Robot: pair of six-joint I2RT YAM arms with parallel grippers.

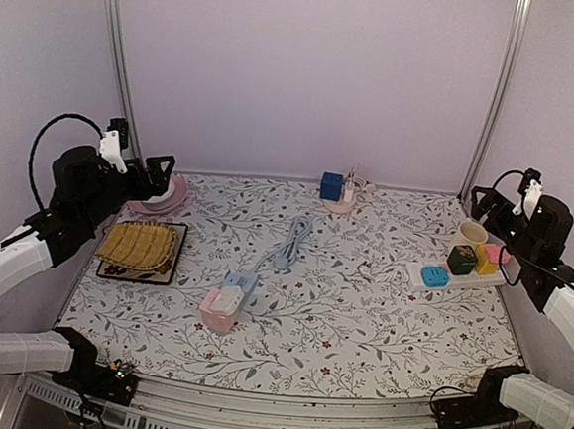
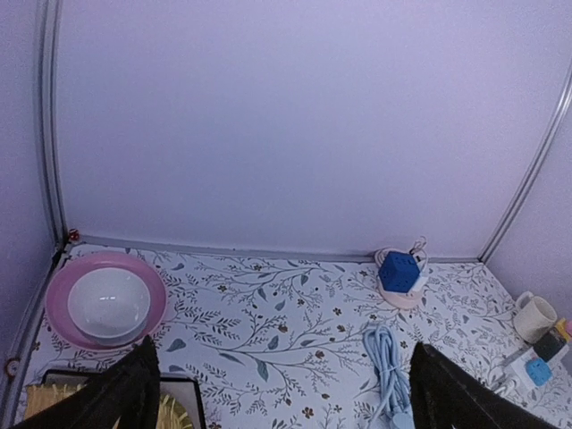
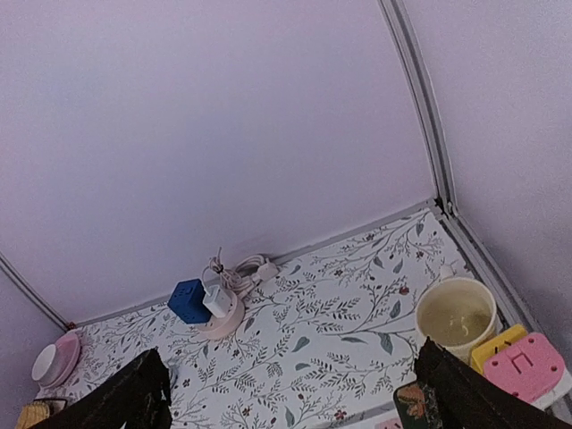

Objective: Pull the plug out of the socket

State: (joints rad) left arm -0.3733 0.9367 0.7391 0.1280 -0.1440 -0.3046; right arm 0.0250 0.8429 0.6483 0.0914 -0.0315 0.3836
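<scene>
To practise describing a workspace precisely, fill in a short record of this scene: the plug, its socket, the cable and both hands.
Plug: white plug, sitting on top of the socket
Socket: pink socket block, front middle of the floral-patterned table
Cable: pale blue cable, bundled behind the socket
Left hand: open, raised, holding nothing
Right hand: open, raised, holding nothing

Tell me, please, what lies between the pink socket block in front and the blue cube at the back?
A bundled pale blue cable lies between the pink socket block and the blue cube; the top view shows it.
</scene>
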